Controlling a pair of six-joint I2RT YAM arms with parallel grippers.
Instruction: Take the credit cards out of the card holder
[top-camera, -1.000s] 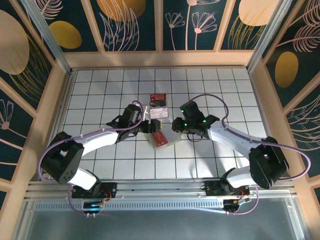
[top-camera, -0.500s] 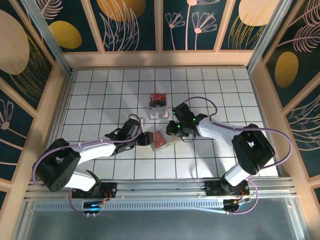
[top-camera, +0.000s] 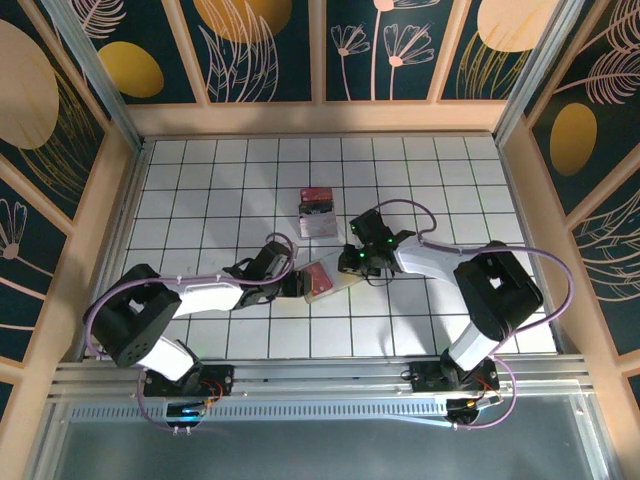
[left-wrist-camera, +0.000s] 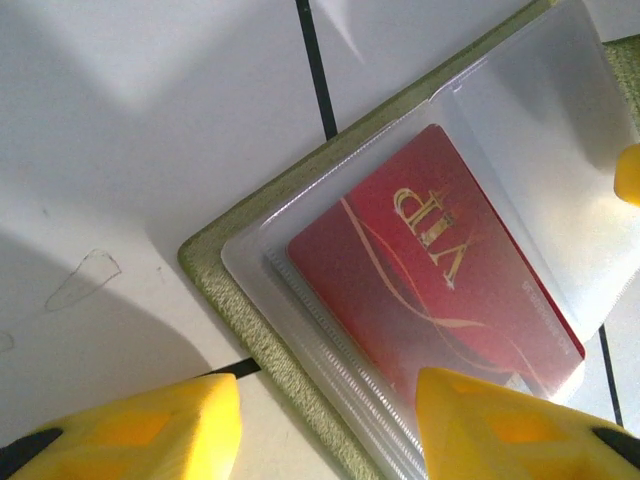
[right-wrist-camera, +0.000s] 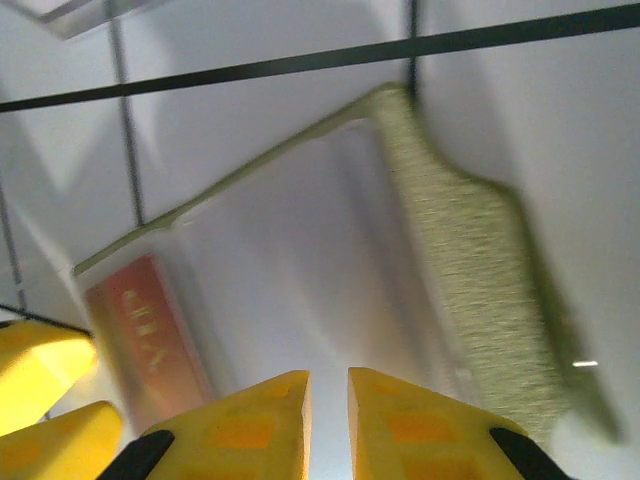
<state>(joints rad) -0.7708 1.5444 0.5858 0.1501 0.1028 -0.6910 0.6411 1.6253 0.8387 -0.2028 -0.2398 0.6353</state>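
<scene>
- While the card holder (top-camera: 326, 280) lies open, clear sleeves up, on the tiled bench (top-camera: 200, 180), a little toward the near edge from centre, its red VIP card (left-wrist-camera: 430, 270) sits fully inside a sleeve. Extraction of this card looks not yet begun.
- Left gripper (left-wrist-camera: 325, 425): jaws apart, straddling the holder's green corner and gripping nothing.
- Right gripper (right-wrist-camera: 328, 400): jaws almost together over the opposite flap. Whether they pinch any plastic cannot be told.
- Risk: if the left jaws close on corner and sleeve together, the whole holder would lift with the card trapped inside.
- Risk: if the right jaws fail to pin the flap, the holder may slide or fold shut.
- Risk: the plastic looks slick, so jaws may slip off the card's thin edge.
- Risk: a dragged holder could knock the white box (top-camera: 318, 215) just beyond it.
</scene>
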